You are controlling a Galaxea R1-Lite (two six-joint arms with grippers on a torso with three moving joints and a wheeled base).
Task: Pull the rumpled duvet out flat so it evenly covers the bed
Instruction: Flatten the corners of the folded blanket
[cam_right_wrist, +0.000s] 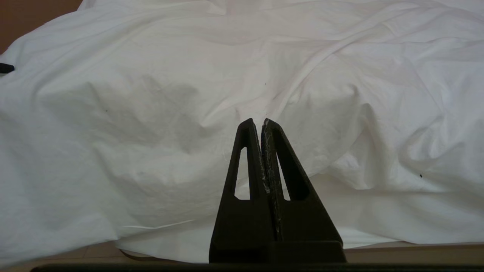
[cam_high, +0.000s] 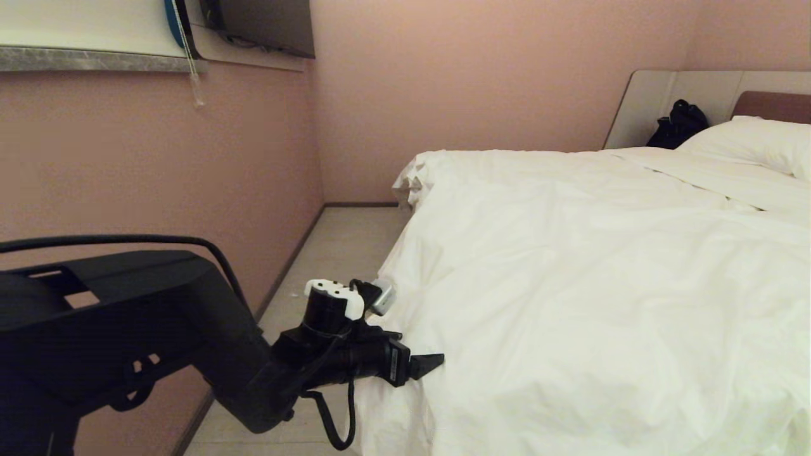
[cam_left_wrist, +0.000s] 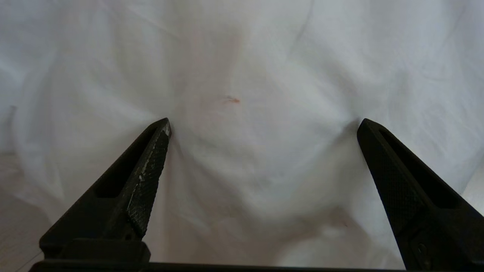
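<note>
The bed (cam_high: 770, 104) fills the room to the right of the left claw (cam_high: 426, 365), its brown headboard and pale grey panel far beyond the claw at the back wall. Over nearly all of it lies the duvet (cam_high: 602, 278), white, puffy and creased, one side hanging down toward the floor right where the claw reaches in. Its far corner bunches up well beyond the claw, near the pink wall (cam_high: 127, 171).

The left arm (cam_high: 146, 329) comes in low along that wall, and its claw points level at the hanging edge of the duvet. In the left wrist view the claw (cam_left_wrist: 264, 126) stands spread wide, with both fingertips (cam_left_wrist: 162, 130) pressed against the cloth and a bulge of fabric swelling between them; nothing is clamped.

The right claw (cam_right_wrist: 258, 122) is pressed fully together, holding nothing, and faces another draped, wrinkled side of the duvet (cam_right_wrist: 151, 113) from just short of it.

A white pillow (cam_high: 754, 142) lies at the head end, far from the left claw, and a small dark bag (cam_high: 679, 123) sits beside it against the grey panel.
</note>
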